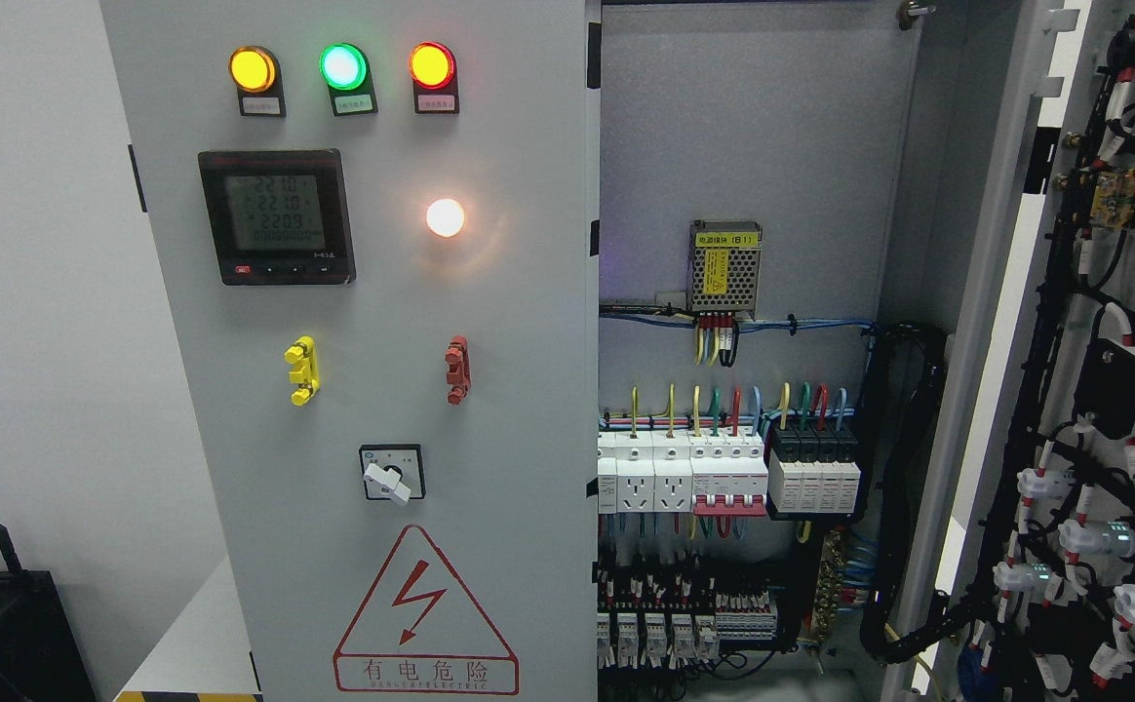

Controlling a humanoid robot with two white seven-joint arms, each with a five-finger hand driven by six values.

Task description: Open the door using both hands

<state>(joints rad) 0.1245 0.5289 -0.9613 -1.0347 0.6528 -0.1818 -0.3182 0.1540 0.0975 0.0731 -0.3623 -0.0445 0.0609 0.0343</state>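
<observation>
Electrical cabinet: right door [1065, 390] stood swung wide at picture right, left door [382, 390] closed, long axis vertical; neither robot hand was in view, so finger state and nearer arm undeterminable.

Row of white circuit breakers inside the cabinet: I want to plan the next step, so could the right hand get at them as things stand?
Probably yes. The right grey door is swung wide open, leaving the row of white circuit breakers uncovered. No robot hand is in view, so its starting position is unknown.

Warning triangle [425, 614] on left door [372, 390]: "有电危险".
</observation>
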